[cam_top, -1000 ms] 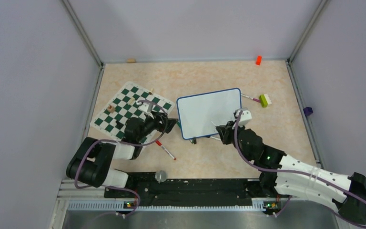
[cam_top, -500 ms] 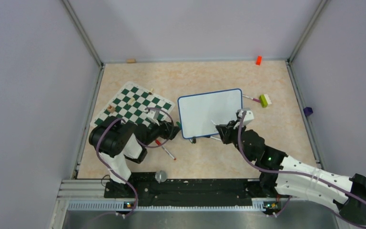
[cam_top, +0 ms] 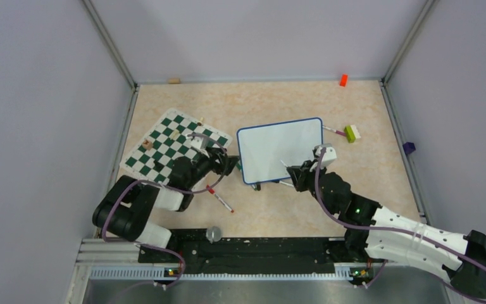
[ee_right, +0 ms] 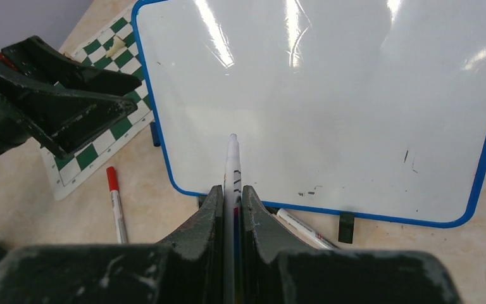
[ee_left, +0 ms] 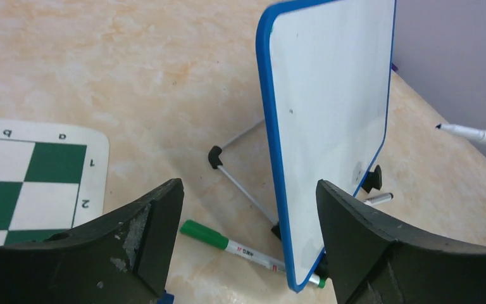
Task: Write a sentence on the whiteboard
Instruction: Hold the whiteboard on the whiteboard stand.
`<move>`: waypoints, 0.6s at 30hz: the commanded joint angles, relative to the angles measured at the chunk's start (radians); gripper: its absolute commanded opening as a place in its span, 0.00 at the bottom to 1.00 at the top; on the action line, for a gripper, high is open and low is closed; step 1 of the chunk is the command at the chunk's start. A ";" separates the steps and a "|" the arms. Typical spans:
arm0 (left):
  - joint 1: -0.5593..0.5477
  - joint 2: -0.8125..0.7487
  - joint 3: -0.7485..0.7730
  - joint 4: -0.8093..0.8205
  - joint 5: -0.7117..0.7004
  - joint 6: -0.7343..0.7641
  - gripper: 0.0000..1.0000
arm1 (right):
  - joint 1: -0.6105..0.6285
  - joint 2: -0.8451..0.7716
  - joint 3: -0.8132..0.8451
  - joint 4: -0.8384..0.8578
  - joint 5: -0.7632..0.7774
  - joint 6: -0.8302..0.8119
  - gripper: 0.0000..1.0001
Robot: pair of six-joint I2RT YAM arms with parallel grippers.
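The whiteboard (cam_top: pixel 278 149) stands tilted on its wire stand in the middle of the table. Its face (ee_right: pixel 329 95) is blank apart from a few small dark specks; no sentence shows. My left gripper (cam_top: pixel 231 166) is open at the board's left edge. In the left wrist view the gripper (ee_left: pixel 248 187) has the board's blue-framed edge (ee_left: pixel 272 152) between its fingers, not touching. My right gripper (cam_top: pixel 294 174) is shut on a white marker (ee_right: pixel 232 158). The marker's tip points at the board's lower middle, just short of it or touching; I cannot tell which.
The green-and-white chess mat (cam_top: pixel 174 145) lies left of the board. A red-capped marker (cam_top: pixel 220 198) lies in front of it, a green marker (ee_left: pixel 228 244) under the board's left corner, another marker (ee_right: pixel 304 228) under its front. A green-white block (cam_top: pixel 352 132) and marker (cam_top: pixel 332 130) lie at the right.
The left arm's elbow rose and swung in, then dropped back out; its gripper stayed by the board's left edge. The board shifted very slightly. The right arm barely moved.
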 commanded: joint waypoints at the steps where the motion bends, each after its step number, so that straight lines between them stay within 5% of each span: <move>1: 0.000 -0.117 0.097 -0.296 -0.028 0.054 0.83 | 0.010 -0.006 0.030 0.016 0.013 -0.009 0.00; 9: 0.013 -0.065 0.312 -0.565 0.202 0.141 0.83 | 0.011 -0.015 0.042 0.022 -0.021 -0.039 0.00; 18: 0.038 0.143 0.298 -0.151 0.454 -0.057 0.73 | 0.010 0.142 0.328 -0.214 -0.092 -0.061 0.00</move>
